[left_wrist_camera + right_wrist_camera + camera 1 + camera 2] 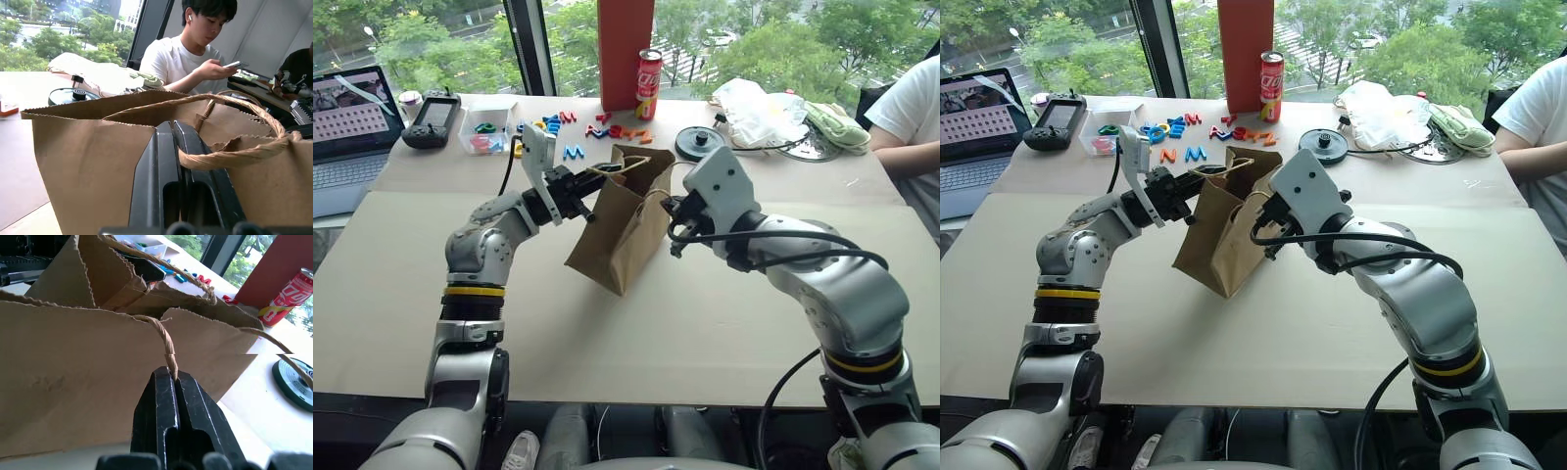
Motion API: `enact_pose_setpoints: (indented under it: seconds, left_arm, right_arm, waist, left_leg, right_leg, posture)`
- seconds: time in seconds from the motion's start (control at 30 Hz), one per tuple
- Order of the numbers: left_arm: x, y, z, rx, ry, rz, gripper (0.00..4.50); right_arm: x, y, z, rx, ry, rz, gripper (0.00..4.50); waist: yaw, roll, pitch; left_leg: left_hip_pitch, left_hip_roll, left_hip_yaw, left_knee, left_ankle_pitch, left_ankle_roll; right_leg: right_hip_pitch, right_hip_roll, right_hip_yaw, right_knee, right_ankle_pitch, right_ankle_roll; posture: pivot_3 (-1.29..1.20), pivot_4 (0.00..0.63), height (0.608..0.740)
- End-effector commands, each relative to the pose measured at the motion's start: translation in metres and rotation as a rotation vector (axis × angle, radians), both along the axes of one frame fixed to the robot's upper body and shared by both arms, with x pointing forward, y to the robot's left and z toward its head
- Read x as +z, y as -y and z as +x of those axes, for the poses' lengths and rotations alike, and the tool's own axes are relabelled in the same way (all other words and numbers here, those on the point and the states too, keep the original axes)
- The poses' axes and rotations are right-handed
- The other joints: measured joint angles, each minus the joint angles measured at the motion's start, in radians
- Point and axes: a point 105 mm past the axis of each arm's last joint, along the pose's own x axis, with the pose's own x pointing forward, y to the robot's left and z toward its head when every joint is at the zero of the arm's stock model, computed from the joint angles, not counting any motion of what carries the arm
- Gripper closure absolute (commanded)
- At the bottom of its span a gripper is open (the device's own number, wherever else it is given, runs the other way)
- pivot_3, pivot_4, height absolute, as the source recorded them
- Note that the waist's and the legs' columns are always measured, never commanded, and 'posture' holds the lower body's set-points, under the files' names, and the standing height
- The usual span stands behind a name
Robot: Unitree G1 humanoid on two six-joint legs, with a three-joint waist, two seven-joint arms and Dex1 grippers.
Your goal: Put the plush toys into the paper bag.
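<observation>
The paper bag point(619, 230) is lifted between the two arms above the middle of the table point(411, 294), tilted, with its lower corner hanging close to the surface. The left gripper point(177, 147) has its two black fingers pressed together on one twine handle point(230, 156), and the right gripper point(174, 382) is closed in the same way on the other twine handle point(165, 345), which comes up out of the pinch to the rim of the bag. Each arm holds one side, probably so that the mouth of the bag can be pulled apart and kept facing up. In the wrist views the mouth is partly folded in, so I judge it is not wide enough yet. I cannot find the plush toys; if they are inside the bag, the paper hides them. Along the far edge stand a red can point(648, 83), coloured plastic letters point(570, 125) and a white plastic bag point(759, 110). A person point(190, 54) sits at the far right corner.
</observation>
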Motion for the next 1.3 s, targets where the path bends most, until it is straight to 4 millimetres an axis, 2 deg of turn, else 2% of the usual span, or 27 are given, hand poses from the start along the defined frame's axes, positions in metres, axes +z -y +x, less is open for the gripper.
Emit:
enact_pose_setpoints:
  seconds: [0.03,0.2,0.37,0.47,0.57,0.73,0.83,0.9,1.2,1.3]
  left_arm:
    - [0.006,-0.005,-0.012,-0.015,0.020,-0.002,4.50]
    - [-0.006,-0.019,-0.015,0.034,-0.023,0.012,4.50]
    - [-0.005,-0.026,-0.019,0.046,-0.042,-0.003,4.50]
    - [-0.001,-0.025,-0.025,0.019,-0.053,-0.033,4.50]
    - [0.004,-0.025,-0.031,-0.007,-0.062,-0.055,3.66]
    - [0.009,-0.029,-0.034,-0.005,-0.064,-0.053,1.85]
    - [0.012,-0.037,-0.034,0.004,-0.064,-0.055,0.79]
    - [0.014,-0.043,-0.036,0.010,-0.065,-0.058,0.06]
    - [0.017,-0.071,-0.046,0.065,-0.107,-0.099,0.02]
    - [0.010,-0.079,-0.050,0.080,-0.140,-0.098,0.02]
  right_arm:
    - [0.008,-0.006,0.001,-0.011,0.041,-0.017,4.48]
    - [-0.002,-0.019,0.003,0.005,0.003,-0.059,4.48]
    - [-0.008,-0.027,0.001,0.037,-0.014,-0.091,4.48]
    - [-0.007,-0.027,0.000,0.047,-0.009,-0.094,3.64]
    - [-0.001,-0.027,-0.001,0.066,-0.008,-0.067,2.60]
    - [0.009,-0.026,-0.007,0.132,-0.027,0.021,0.86]
    - [0.016,-0.026,-0.011,0.183,-0.049,0.077,0.00]
    - [0.021,-0.024,-0.012,0.207,-0.059,0.115,0.00]
    - [0.054,-0.009,-0.019,0.281,-0.056,0.312,0.00]
    - [0.058,0.001,-0.023,0.303,-0.061,0.336,0.00]
  waist:
    - [0.000,0.000,0.000]
    - [-0.002,0.000,0.000]
    - [0.000,0.000,0.000]
    - [0.002,0.000,0.000]
    - [0.000,0.000,0.000]
    - [-0.001,0.000,0.000]
    - [-0.002,0.000,0.000]
    - [-0.002,0.000,0.000]
    - [-0.001,0.000,0.000]
    - [-0.001,0.000,0.000]
  left_leg:
    - [0.000,0.000,0.000,0.000,0.000,0.000]
    - [0.001,0.000,0.000,0.000,0.000,0.000]
    - [0.001,0.000,0.000,0.000,0.000,0.000]
    - [0.000,0.000,0.000,0.000,0.000,0.000]
    - [0.000,0.000,0.000,0.000,0.000,0.000]
    - [0.000,0.000,0.000,0.000,0.000,0.000]
    - [0.001,0.000,0.000,0.000,0.000,0.000]
    - [0.001,0.000,0.000,0.000,0.000,0.000]
    - [0.001,0.001,0.000,0.000,0.000,0.000]
    - [0.001,0.001,0.000,0.000,0.000,0.000]
  right_leg:
    - [0.000,0.000,0.000,0.000,0.000,0.000]
    - [0.000,0.000,0.000,0.001,0.000,0.000]
    - [0.000,0.000,0.000,0.001,0.000,0.000]
    - [0.000,-0.001,-0.001,0.000,0.000,0.000]
    - [0.000,-0.001,-0.001,0.000,0.000,0.000]
    - [0.000,0.000,0.000,0.000,0.000,0.000]
    - [0.000,0.000,-0.001,0.000,0.000,0.000]
    - [0.000,0.000,0.000,0.000,0.000,0.000]
    - [0.000,0.000,-0.001,0.000,0.000,0.000]
    - [0.000,0.000,-0.001,0.000,0.000,0.000]
  posture:
    - [0.00,0.150,0.739]
    - [0.00,0.150,0.739]
    - [0.00,0.150,0.739]
    - [0.00,0.150,0.739]
    - [0.00,0.150,0.739]
    - [0.00,0.150,0.739]
    - [0.00,0.150,0.739]
    - [0.00,0.150,0.739]
    - [0.00,0.150,0.739]
    - [0.00,0.150,0.739]
